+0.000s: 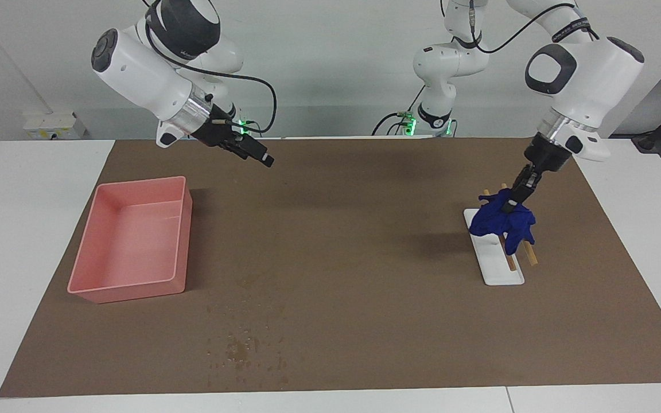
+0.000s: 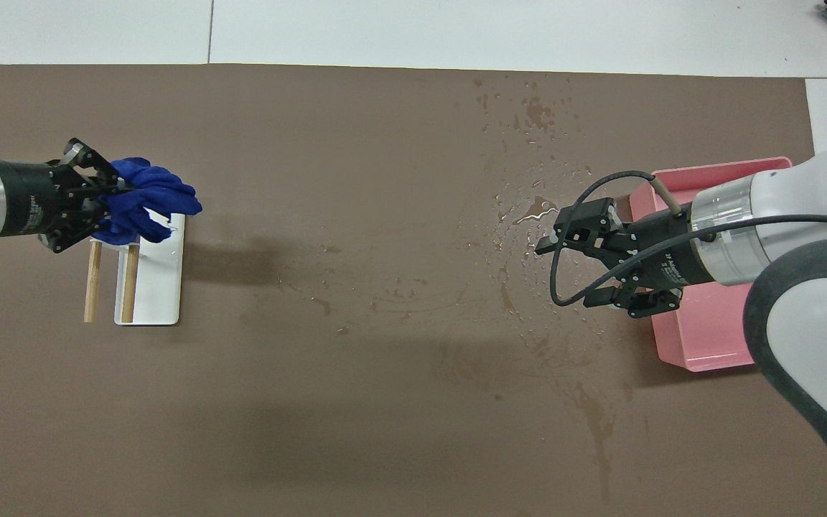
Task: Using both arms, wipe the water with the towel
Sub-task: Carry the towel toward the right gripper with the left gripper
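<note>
**Two white arms, dark joints, black hands**

Both arms are built of glossy white rounded shells, broken by dark grey sections and round dark grey caps at the joints. A polished silver ring sits at each wrist, followed by a black cylindrical section. The left gripper (image 1: 518, 192) and right gripper (image 1: 261, 156) are black, made of thin linked bars. A black cable loops loosely along each arm. Small black lettering marks the upper links, too small to read. Green lights glow at the bases.
</note>
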`<action>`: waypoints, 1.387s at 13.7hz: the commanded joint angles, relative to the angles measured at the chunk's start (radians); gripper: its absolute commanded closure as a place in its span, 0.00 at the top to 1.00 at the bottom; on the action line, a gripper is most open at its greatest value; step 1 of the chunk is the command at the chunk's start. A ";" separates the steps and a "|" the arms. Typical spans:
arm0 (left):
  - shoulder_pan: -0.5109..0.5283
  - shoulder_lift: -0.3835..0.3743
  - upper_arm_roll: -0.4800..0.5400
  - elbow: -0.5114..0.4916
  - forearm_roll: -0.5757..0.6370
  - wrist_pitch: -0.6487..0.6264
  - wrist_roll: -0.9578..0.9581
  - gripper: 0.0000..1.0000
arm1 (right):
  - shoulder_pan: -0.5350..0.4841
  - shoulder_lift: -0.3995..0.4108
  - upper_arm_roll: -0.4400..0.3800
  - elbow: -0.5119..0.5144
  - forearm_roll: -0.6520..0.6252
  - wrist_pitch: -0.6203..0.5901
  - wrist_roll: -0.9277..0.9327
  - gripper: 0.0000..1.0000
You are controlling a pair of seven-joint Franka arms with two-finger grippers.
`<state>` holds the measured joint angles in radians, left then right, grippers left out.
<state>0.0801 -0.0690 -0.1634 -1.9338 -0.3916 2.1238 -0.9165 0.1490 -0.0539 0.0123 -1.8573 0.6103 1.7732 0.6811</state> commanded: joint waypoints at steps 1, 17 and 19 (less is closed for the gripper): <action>-0.060 -0.031 -0.047 0.015 -0.059 -0.054 -0.345 0.00 | -0.002 -0.044 0.000 -0.065 0.080 0.051 0.049 1.00; -0.396 -0.063 -0.142 -0.086 -0.181 0.239 -0.969 0.00 | 0.255 -0.006 0.000 -0.257 0.376 0.511 0.319 1.00; -0.387 -0.084 -0.142 -0.138 -0.181 0.263 -0.960 0.00 | 0.227 0.016 0.000 -0.206 0.379 0.483 0.321 1.00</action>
<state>-0.3024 -0.0971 -0.3163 -1.9988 -0.5500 2.3457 -1.8871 0.4074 -0.0529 0.0090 -2.1116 0.9628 2.2859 0.9887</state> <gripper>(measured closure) 0.797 0.000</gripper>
